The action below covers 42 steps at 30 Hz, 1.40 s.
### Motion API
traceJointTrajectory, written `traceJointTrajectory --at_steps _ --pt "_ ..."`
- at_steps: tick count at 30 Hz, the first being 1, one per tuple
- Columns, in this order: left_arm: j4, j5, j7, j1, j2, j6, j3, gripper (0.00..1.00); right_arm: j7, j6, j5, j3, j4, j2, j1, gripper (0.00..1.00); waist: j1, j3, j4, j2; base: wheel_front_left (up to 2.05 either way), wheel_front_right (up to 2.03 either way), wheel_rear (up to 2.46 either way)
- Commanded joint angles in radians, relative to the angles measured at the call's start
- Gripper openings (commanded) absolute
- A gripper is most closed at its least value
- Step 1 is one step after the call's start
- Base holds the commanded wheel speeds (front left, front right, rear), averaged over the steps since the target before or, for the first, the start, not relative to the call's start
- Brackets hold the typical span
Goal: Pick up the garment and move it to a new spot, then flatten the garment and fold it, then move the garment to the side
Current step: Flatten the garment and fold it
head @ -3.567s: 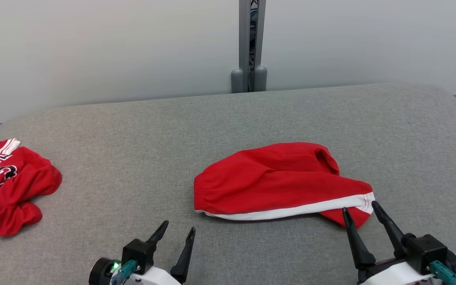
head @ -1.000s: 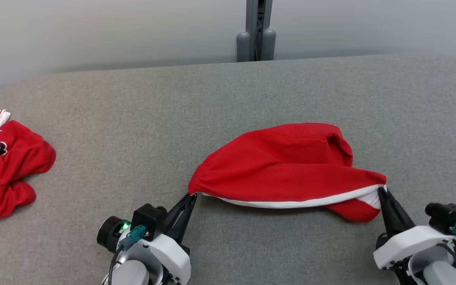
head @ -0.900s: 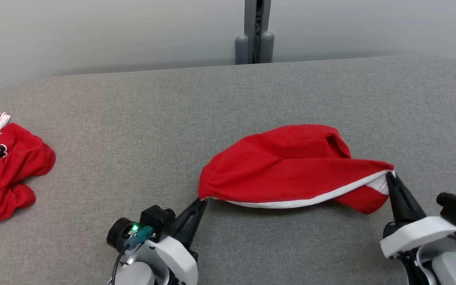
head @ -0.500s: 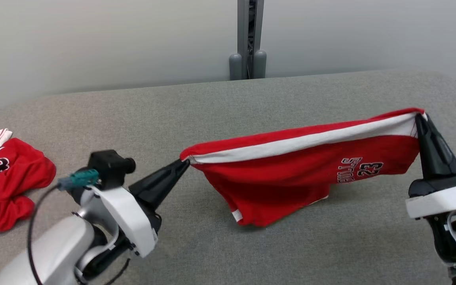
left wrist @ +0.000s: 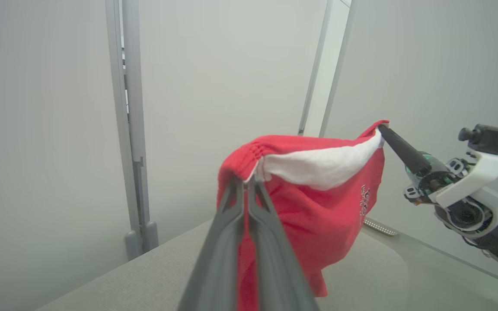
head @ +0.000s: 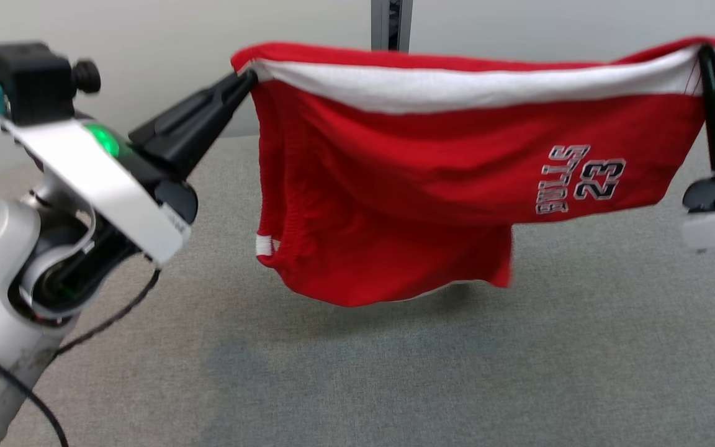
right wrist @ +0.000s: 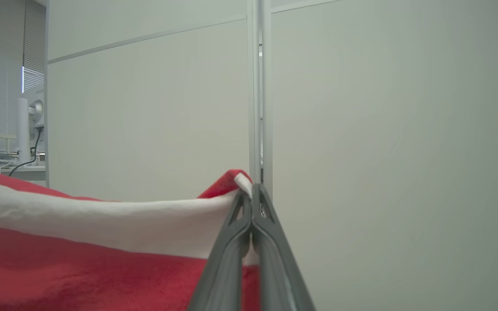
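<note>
The garment (head: 432, 186) is a pair of red shorts with a white side stripe and a "23" print, hanging stretched in the air above the grey table (head: 395, 372). My left gripper (head: 247, 77) is shut on its elastic waistband corner at the upper left. My right gripper (head: 705, 53) is shut on the striped corner at the upper right. In the left wrist view the fingers (left wrist: 242, 190) pinch the gathered waistband of the garment (left wrist: 318, 198), with the right gripper (left wrist: 382, 128) across from it. In the right wrist view the right gripper (right wrist: 251, 190) clamps the garment's (right wrist: 102, 259) white stripe.
Grey partition walls with a metal post (head: 388, 25) stand behind the table. The grey cloth surface lies bare below the hanging shorts. A desk with a monitor (right wrist: 28, 125) shows far left in the right wrist view.
Both arms have lifted the shorts higher off the table, and the cloth now hangs free between them. The head camera has shifted too.
</note>
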Motion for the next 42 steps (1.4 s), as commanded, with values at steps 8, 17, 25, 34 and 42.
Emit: traceJointTrajectory --at_steps 8,17,25,34,42 --pt "0.19 0.052 0.063 -0.195 -0.045 0.008 -0.023 0.0 0.087 0.002 -0.002 0.113 0.141 -0.023 -0.259 0.0 0.0 0.11 -0.006 -0.0001 0.0 0.0 0.0" --pt "0.564 0.309 -0.118 -0.617 -0.146 -0.003 -0.069 0.0 0.038 0.002 -0.029 0.275 0.522 0.062 -0.796 0.0 0.0 0.407 -0.023 -0.0001 0.0 0.0 0.0" --pt "0.819 0.471 -0.39 -0.884 -0.221 -0.003 -0.111 0.0 -0.008 0.002 -0.153 0.228 0.619 0.135 -1.055 0.0 0.0 0.607 -0.041 -0.0001 0.0 0.0 0.0" --pt "0.854 0.402 -0.436 -0.817 -0.245 -0.004 -0.318 0.0 -0.009 0.002 -0.186 0.238 0.606 0.15 -0.951 0.0 0.0 0.679 -0.041 -0.0001 0.0 0.0 0.0" --pt "0.707 0.334 -0.45 -0.63 -0.169 -0.004 -0.471 0.0 -0.008 0.002 -0.145 0.289 0.51 0.056 -0.7 0.0 0.0 0.621 -0.02 -0.0001 0.0 0.0 0.0"
